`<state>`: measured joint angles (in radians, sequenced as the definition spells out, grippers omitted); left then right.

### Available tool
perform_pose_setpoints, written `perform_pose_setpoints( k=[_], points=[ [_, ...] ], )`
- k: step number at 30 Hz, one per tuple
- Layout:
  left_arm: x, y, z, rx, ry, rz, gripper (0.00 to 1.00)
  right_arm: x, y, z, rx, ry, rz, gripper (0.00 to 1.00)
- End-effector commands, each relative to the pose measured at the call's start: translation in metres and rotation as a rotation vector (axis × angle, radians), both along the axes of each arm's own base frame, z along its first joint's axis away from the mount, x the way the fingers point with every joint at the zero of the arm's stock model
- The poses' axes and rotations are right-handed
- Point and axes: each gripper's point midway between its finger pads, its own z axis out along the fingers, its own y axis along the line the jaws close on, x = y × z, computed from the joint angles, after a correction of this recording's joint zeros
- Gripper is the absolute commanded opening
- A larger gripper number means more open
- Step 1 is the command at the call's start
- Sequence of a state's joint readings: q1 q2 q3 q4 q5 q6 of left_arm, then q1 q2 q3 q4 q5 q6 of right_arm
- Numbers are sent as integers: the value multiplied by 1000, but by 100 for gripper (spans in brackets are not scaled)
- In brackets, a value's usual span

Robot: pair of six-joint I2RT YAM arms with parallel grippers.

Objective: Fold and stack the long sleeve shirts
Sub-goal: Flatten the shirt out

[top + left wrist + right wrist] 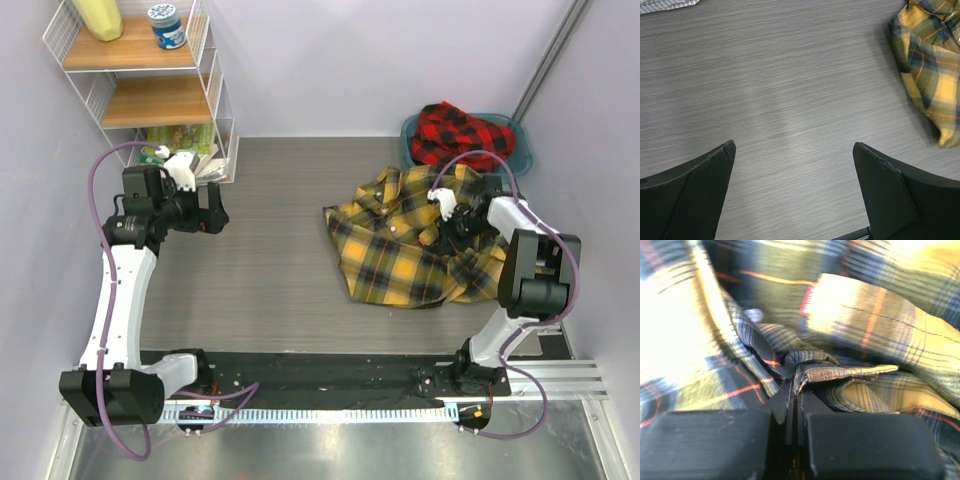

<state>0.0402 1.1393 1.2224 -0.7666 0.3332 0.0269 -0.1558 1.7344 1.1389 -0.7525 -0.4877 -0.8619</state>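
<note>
A yellow-and-black check shirt (400, 245) lies crumpled on the table's right half; its edge shows at the upper right of the left wrist view (935, 70). My right gripper (447, 228) rests on its right side, shut on a pinched fold of the yellow shirt (840, 372) that fills the right wrist view. A red-and-black check shirt (460, 132) lies bundled in the teal basin (522, 150) at the back right. My left gripper (215, 210) hovers over bare table at the left, open, with nothing between its fingers (700, 190).
A white wire shelf unit (150, 90) stands at the back left, holding a yellow bottle (98, 18), a blue-lidded jar (167, 26) and books. The shelf unit's edge shows at the top left of the left wrist view.
</note>
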Motion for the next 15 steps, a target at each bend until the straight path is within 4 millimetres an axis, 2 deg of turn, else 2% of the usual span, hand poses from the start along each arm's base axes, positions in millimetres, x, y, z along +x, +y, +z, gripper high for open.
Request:
perform_pose_setpoints(
  k=[1,2,3,4,5,6,8,9,11,12,14,15],
  points=[
    [6,3,19,25,-78,-1,100,-15,66,126,255,-171,60,1],
    [6,3,20,23,-78,1,100,-17,83,152,314,-212,77,1],
    [7,3,19,20,-74,4,100,-11,96,192,342,-313,102,1],
    [8,2,19,12,-70,9,100,-23,126,225,411,-333,111,1],
    [9,2,21,9,-72,11,100,-25,137,251,446,-382,118,1],
    [9,2,21,6,-69,13,100,-18,150,297,493,-500,136,1],
    [10,2,23,-1,-66,21,100,-23,167,349,609,-543,100,1],
    [9,2,23,-5,-66,23,100,-20,170,397,654,-673,114,1],
    [11,3,25,2,-75,32,100,-17,177,439,766,-689,55,1],
    [11,4,26,6,-80,35,100,-19,178,484,825,-801,78,1],
    [14,6,29,-10,-80,65,100,-23,183,522,935,-824,74,1],
    [15,7,28,-9,-73,74,100,-23,189,548,1034,-808,62,1]
  ],
)
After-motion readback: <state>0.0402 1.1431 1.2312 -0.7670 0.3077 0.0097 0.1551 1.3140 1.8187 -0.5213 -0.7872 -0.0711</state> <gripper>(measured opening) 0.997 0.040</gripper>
